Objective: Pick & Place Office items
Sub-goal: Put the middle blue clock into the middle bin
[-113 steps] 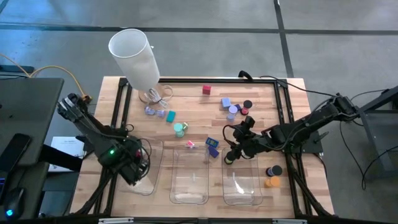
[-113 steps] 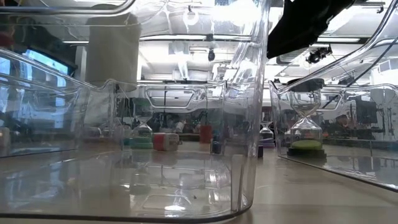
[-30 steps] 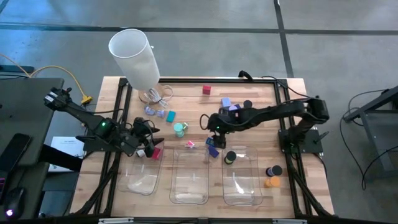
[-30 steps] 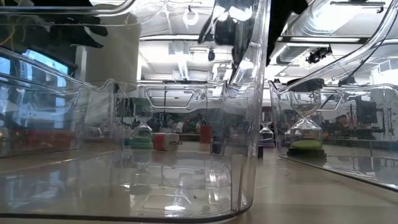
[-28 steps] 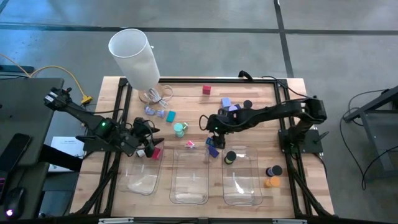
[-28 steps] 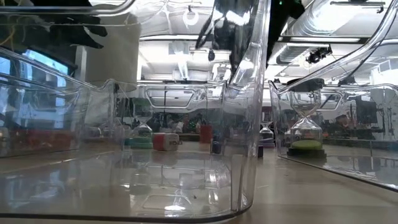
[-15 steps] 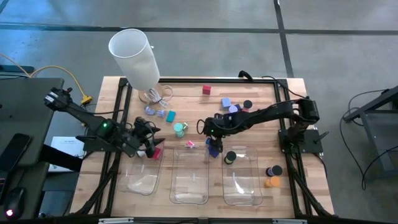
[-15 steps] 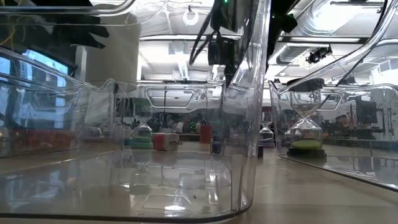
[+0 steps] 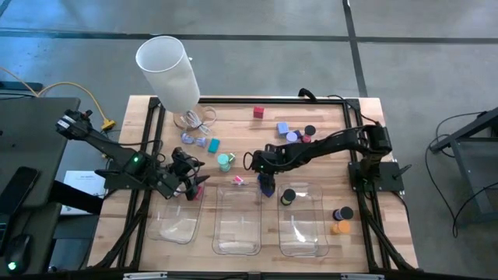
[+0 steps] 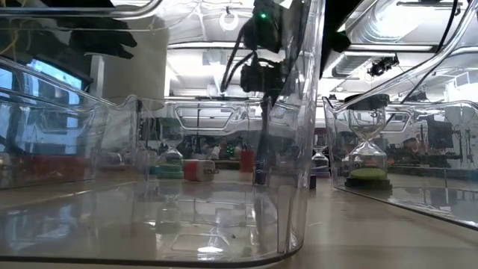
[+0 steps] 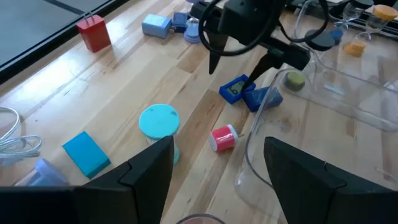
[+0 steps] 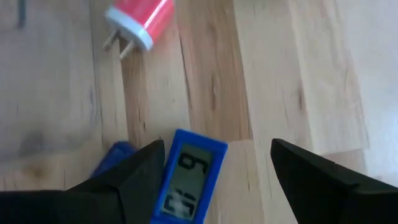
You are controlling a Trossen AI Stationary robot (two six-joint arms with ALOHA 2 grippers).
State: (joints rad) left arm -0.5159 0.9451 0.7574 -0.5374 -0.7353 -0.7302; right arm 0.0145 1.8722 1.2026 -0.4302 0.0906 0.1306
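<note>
Right gripper [image 9: 264, 183] hangs low over the middle of the wooden desk [image 9: 327, 117], fingers spread, straddling a small blue rectangular block with a grey number display [image 12: 189, 177]; nothing pinched. Red plug-like piece with a white end [image 12: 138, 20] lies near it. Left gripper [image 9: 190, 185] waits by the left clear plastic tray [image 9: 177, 231], fingers spread, empty.

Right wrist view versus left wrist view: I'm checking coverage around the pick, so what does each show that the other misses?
Only the right wrist view shows the digits on the blue timer.

Only the left wrist view shows the right gripper open above that timer, plus the teal cap and red cube.

Both show the blue timer and the pink plug on the wooden table.
</note>
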